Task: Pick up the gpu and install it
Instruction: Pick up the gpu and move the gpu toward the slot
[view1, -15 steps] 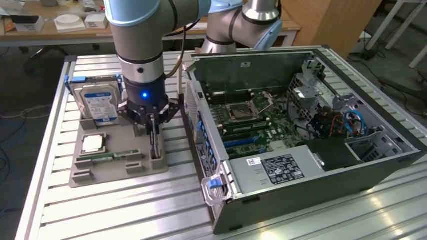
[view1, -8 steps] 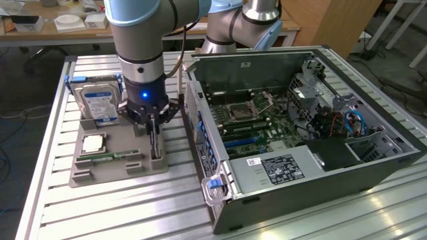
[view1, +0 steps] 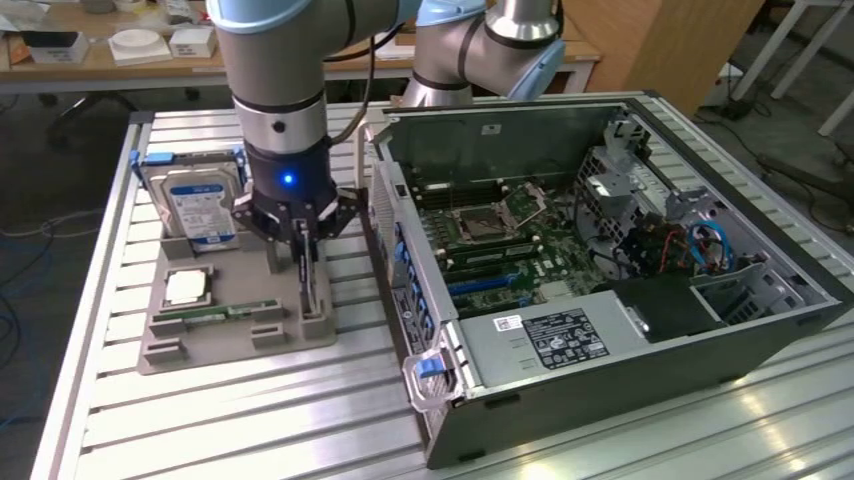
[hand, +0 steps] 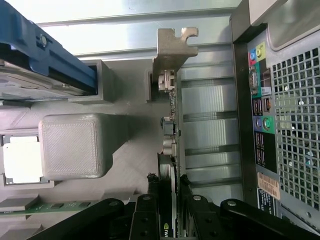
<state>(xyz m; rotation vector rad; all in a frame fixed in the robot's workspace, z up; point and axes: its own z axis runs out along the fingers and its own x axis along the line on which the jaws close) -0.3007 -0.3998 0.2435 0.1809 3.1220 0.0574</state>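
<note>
The gpu (view1: 311, 285) is a thin dark card standing on edge at the exterior view's right side of the grey parts tray (view1: 200, 345). My gripper (view1: 304, 238) points straight down over it and is shut on the card's upper edge. In the wrist view the gpu (hand: 172, 135) runs away from the camera to its silver bracket (hand: 172, 52). Both black fingers (hand: 145, 215) press against its two faces, and my gripper (hand: 169, 222) holds it near the close end. The card still rests in its tray slot.
In the tray are a hard drive (view1: 198, 205) with a blue-white label, a square processor (view1: 187, 288) and a green memory stick (view1: 214, 312). The open computer case (view1: 747, 330) lies just to the exterior view's right, motherboard (view1: 501, 235) exposed. The case's rear panel (hand: 282, 125) is close beside the card.
</note>
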